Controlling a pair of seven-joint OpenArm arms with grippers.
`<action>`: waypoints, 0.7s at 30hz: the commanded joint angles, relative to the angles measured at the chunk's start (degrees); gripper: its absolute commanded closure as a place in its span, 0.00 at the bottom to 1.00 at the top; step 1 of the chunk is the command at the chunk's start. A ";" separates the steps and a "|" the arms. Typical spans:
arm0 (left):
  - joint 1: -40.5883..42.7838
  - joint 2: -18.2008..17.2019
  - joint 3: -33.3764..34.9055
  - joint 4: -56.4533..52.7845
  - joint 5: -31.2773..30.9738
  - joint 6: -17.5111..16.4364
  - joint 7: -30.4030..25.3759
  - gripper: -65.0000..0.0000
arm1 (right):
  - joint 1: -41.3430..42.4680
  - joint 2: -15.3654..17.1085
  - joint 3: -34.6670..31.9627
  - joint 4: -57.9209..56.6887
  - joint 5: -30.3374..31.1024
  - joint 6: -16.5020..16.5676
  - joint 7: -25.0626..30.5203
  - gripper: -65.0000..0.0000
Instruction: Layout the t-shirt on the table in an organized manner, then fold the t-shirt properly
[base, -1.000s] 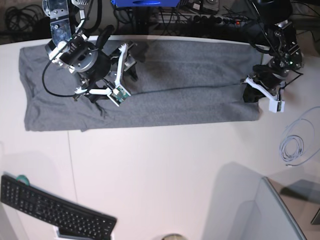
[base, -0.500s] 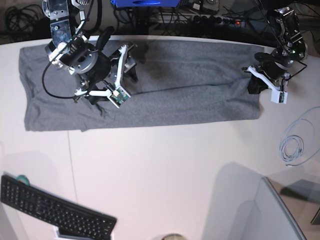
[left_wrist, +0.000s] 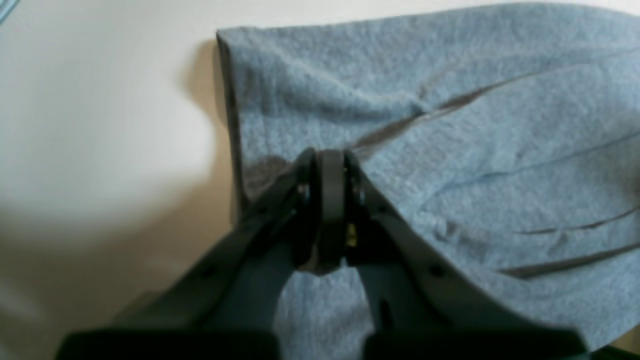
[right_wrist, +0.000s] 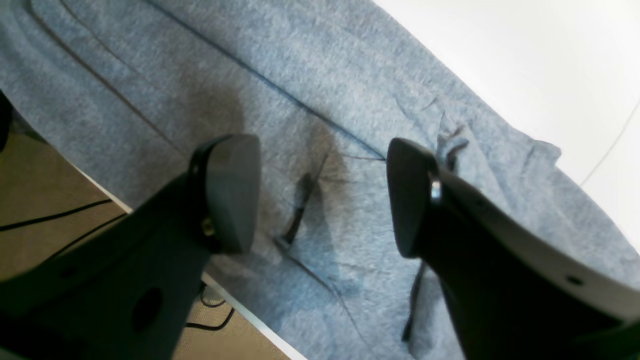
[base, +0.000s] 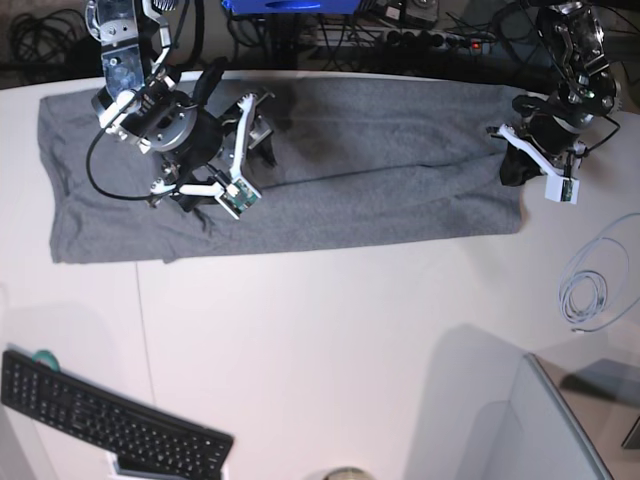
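The left gripper (left_wrist: 327, 165) is pressed together on the t-shirt (base: 330, 170), pinching its side edge, probably to tug the cloth flat across the desk (base: 330, 340). Beyond, the right gripper (right_wrist: 322, 195) hovers spread above the far end, likely ready to pin it.

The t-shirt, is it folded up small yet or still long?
Still long. The t-shirt lies as a wide grey strip across the table, folded lengthwise along a crease but not into a small bundle.
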 joint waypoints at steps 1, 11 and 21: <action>0.05 -0.73 -0.31 0.92 -0.46 -0.47 -1.05 1.00 | 1.38 -0.23 -0.16 -0.71 0.51 -0.29 1.06 0.42; 1.64 -0.73 -0.31 0.92 -0.46 -0.47 -0.78 1.00 | 8.15 -1.90 2.83 -11.17 0.42 -0.29 1.06 0.42; 1.81 -0.64 -0.31 0.30 2.35 -0.47 -0.78 1.00 | 15.97 -3.40 8.36 -21.90 0.42 -0.29 1.32 0.42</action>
